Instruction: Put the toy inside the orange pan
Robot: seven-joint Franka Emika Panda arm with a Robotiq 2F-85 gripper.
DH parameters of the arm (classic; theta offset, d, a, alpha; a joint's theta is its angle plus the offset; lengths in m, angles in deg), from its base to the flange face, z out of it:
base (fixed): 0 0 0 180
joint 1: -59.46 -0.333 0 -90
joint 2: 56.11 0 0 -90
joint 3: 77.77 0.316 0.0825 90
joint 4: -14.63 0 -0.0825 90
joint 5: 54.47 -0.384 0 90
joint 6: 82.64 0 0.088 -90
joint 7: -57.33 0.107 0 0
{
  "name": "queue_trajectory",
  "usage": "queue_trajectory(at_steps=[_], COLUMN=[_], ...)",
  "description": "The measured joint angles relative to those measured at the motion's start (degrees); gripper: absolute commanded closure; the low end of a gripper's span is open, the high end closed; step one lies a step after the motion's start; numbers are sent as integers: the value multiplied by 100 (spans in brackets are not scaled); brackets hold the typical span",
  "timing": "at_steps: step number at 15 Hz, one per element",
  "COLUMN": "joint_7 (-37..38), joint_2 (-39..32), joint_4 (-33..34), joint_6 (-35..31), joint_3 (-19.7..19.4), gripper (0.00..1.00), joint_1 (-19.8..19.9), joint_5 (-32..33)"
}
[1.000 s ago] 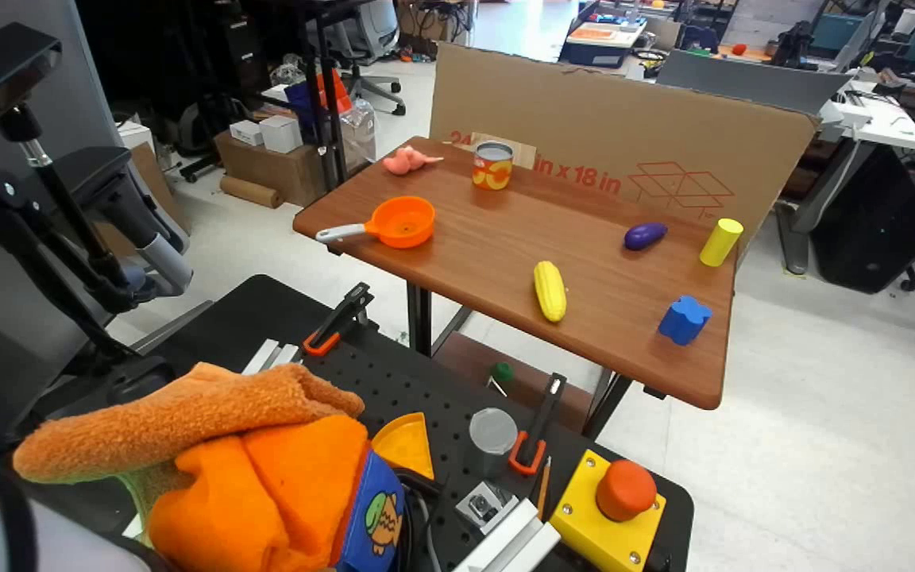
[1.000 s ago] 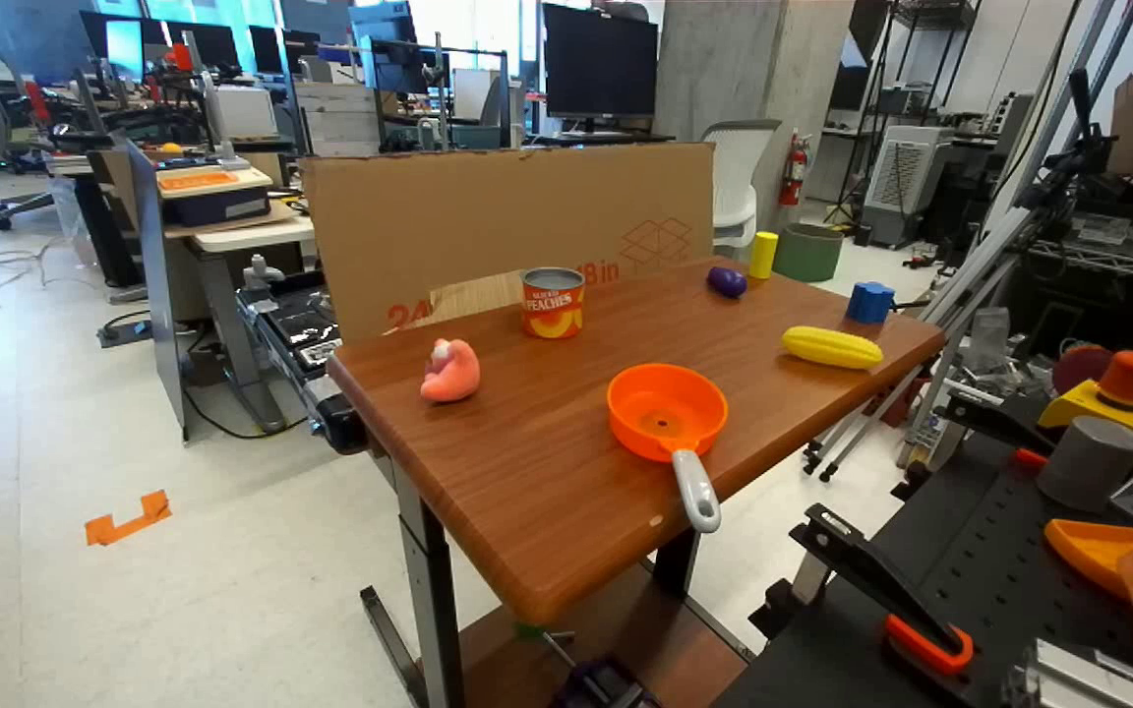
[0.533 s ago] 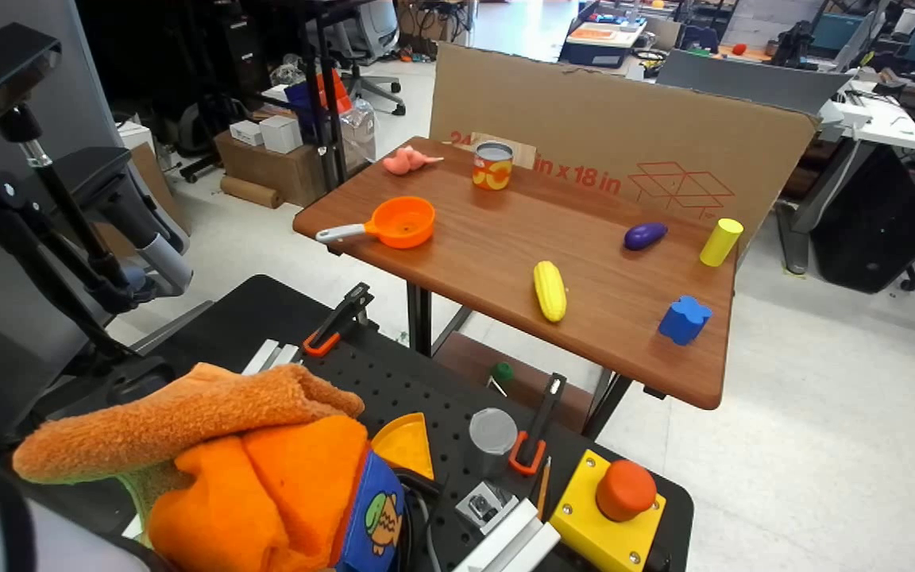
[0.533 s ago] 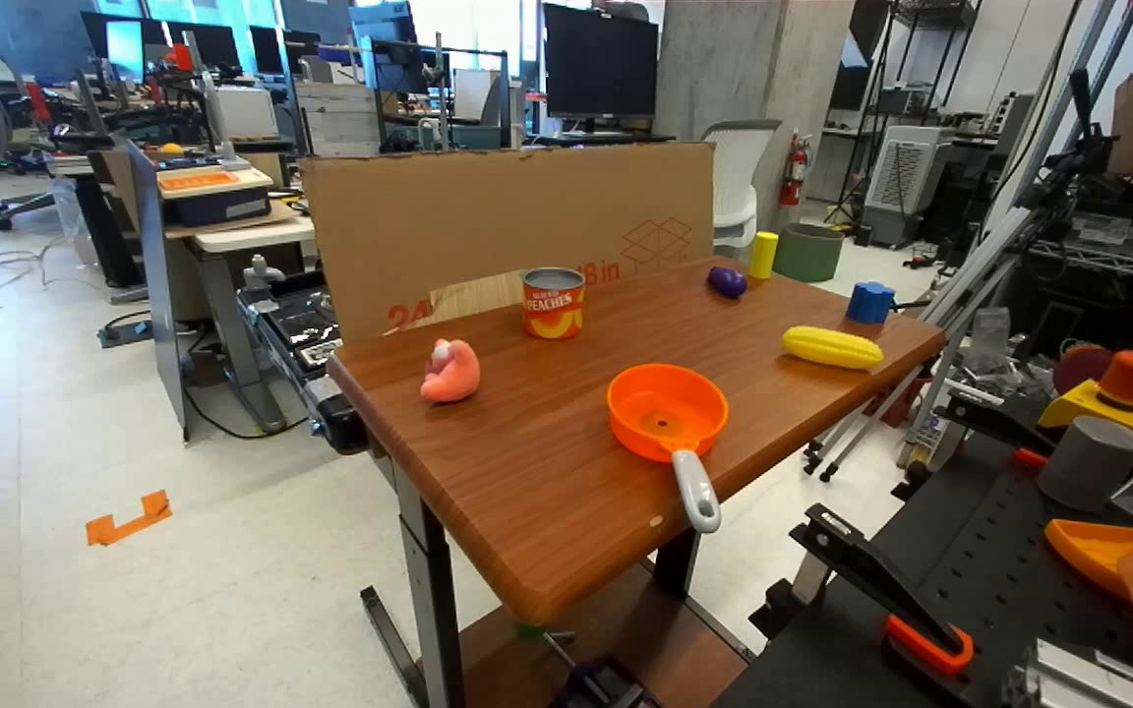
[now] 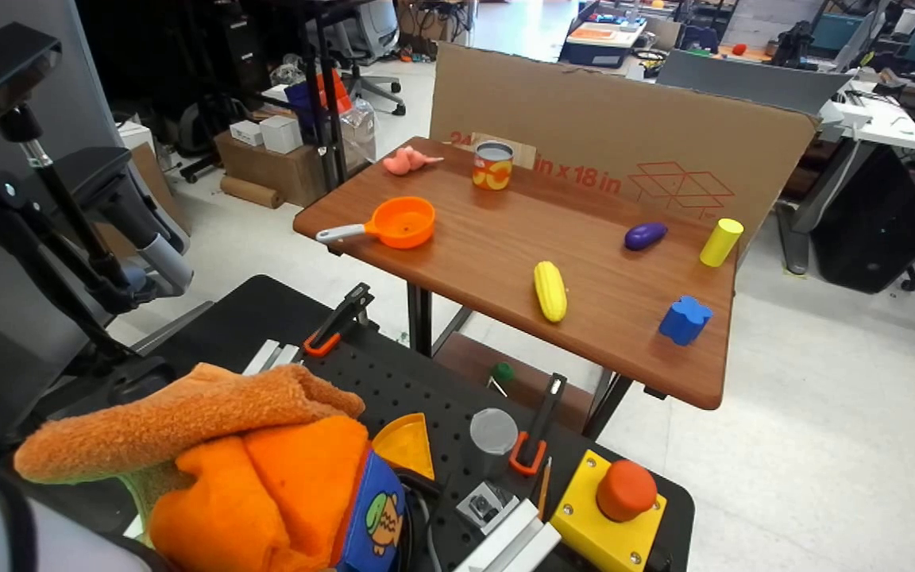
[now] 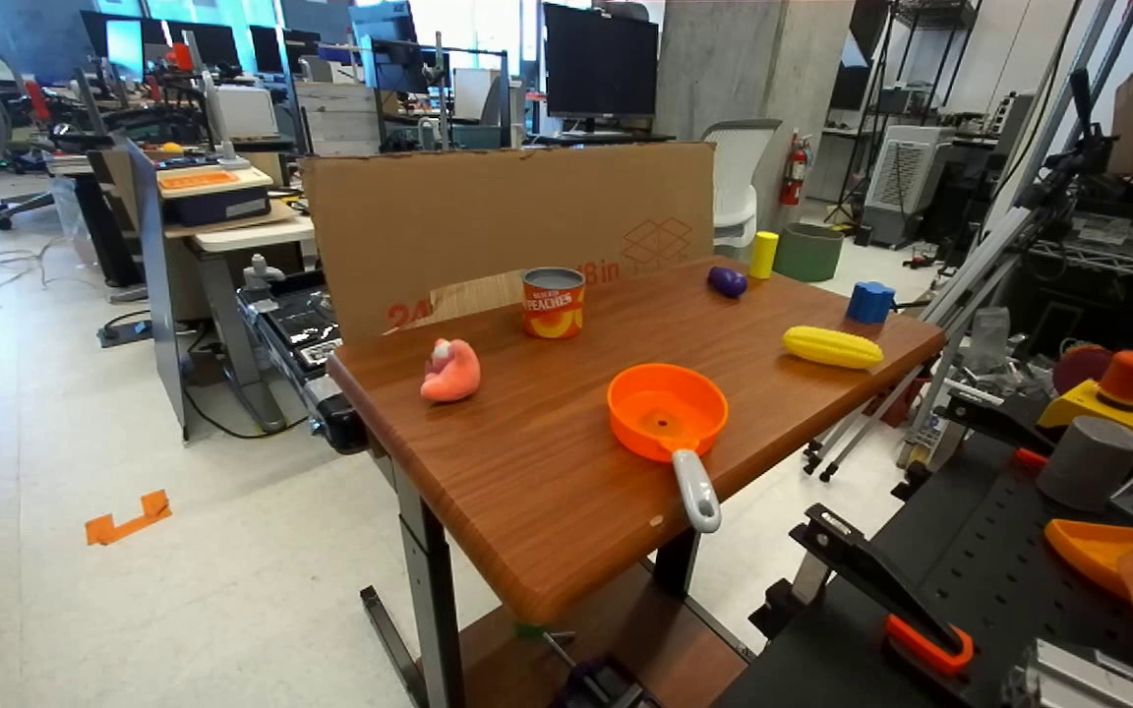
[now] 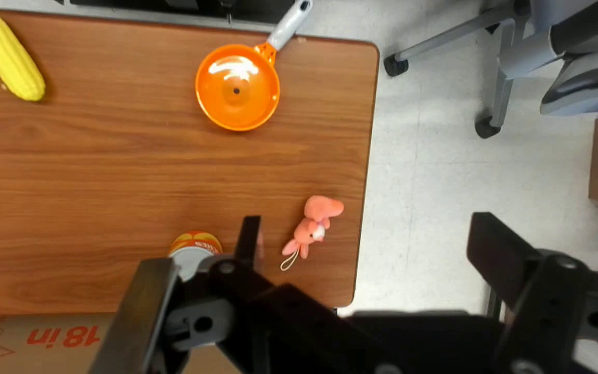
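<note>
Nothing has visibly moved since the earlier frames, going by both exterior views; no earlier wrist view to check against.

Job as a whole, judged from how things lie: at its start. Nothing lifted, nothing placed; picking, carrying and releasing all look to be left.

Pale floor all round. Counter: brown, wood-look, corners rounded. Black bench alongside, a gap between the two. Cardboard sheet stands along the counter's back edge; white chair and dark monitor beyond it.

Tool, seen only in the wrist view: fingers spread wide, nothing pinched. Its span straddles the counter's end edge there, so it probably wants shifting inward before coming down.

Orange pan sits on the counter, grey handle reaching past the edge. Nothing put in it.

Corn lies farther along that same edge. Peach can upright, near the cardboard sheet.

Toy, taken to be the pink plush since the task gives no colour: lying on the counter near the can, apart from the pan. Shows in the gap between the fingers, not held. Soft body should squeeze easily, a guess.

Small pieces at the opposite end: yellow cylinder, blue block, eggplant. Likely bystanders.
</note>
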Motion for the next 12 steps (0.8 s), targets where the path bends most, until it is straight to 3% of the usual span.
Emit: queue_trajectory(at_steps=[5,12], joint_7=[5,234], joint_2=[-1624,-3316], joint_4=[1090,2214], joint_6=[-311,-408], joint_3=[-7,-214], gripper=[0,0], joint_1=[-146,-586], joint_5=[308,790])
